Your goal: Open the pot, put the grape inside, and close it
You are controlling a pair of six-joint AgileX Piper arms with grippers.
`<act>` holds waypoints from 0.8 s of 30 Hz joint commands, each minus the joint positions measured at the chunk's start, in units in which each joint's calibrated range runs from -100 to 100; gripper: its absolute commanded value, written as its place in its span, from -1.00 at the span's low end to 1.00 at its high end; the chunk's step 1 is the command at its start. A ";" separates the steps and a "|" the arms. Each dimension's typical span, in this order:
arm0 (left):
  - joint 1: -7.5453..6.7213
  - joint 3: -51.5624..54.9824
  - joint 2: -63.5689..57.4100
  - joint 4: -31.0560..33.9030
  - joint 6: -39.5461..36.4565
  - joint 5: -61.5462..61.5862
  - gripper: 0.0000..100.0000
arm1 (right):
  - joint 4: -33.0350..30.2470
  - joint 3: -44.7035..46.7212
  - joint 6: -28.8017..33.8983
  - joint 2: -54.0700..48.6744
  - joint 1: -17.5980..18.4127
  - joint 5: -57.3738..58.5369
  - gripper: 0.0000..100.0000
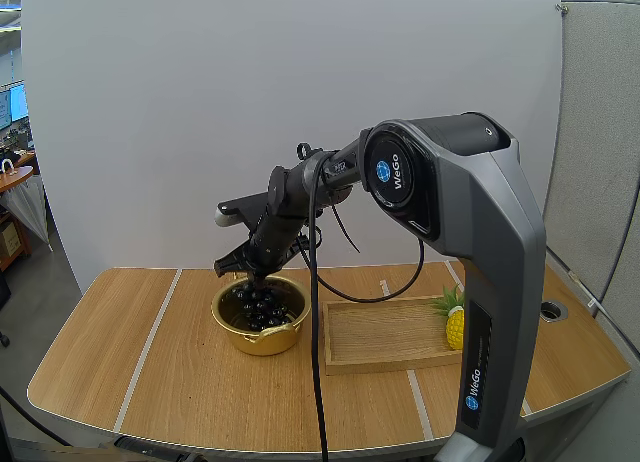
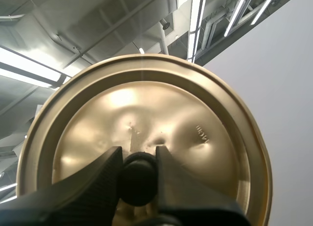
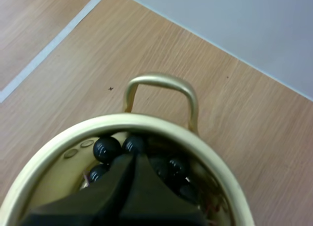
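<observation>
The job looks about two-thirds done. The pot (image 1: 262, 334) stands open on the table (image 1: 150, 352), and the bunch of grapes (image 1: 260, 304) is already down inside it, dark berries heaped against the gold wall. The lid (image 2: 161, 108) is off and held up in the air. The left gripper (image 2: 138, 156) has its two fingers clamped on the black knob (image 2: 138, 182) at the lid's centre, one on each side. What remains, as I judge it, is for the right arm to clear the pot and for the lid to go back on.

The right gripper (image 1: 256, 272) hangs just over the pot's mouth, pointing down into it. In its own wrist view the fingers lie together as one dark wedge, and the tip rests right against the top berries, just inside the rim on the side of the looped handle (image 3: 161, 91). Whether a stem is pinched between them I cannot tell.

A wooden tray (image 1: 385, 332) sits just beside the pot, with a small toy pineapple (image 1: 455, 327) at its far end.
</observation>
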 commanded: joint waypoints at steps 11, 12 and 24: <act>-0.14 -0.43 -0.18 0.39 -0.57 -2.94 -1.00 | -0.44 8.09 -2.38 0.06 0.04 3.36 -1.00; -0.14 -0.43 -0.18 0.39 -0.57 -2.94 -1.00 | -0.44 8.92 -2.69 0.06 0.04 1.97 -1.00; -0.14 -0.43 -0.18 0.39 -0.57 -2.94 -1.00 | 0.44 9.54 -3.00 0.95 1.91 1.30 -1.00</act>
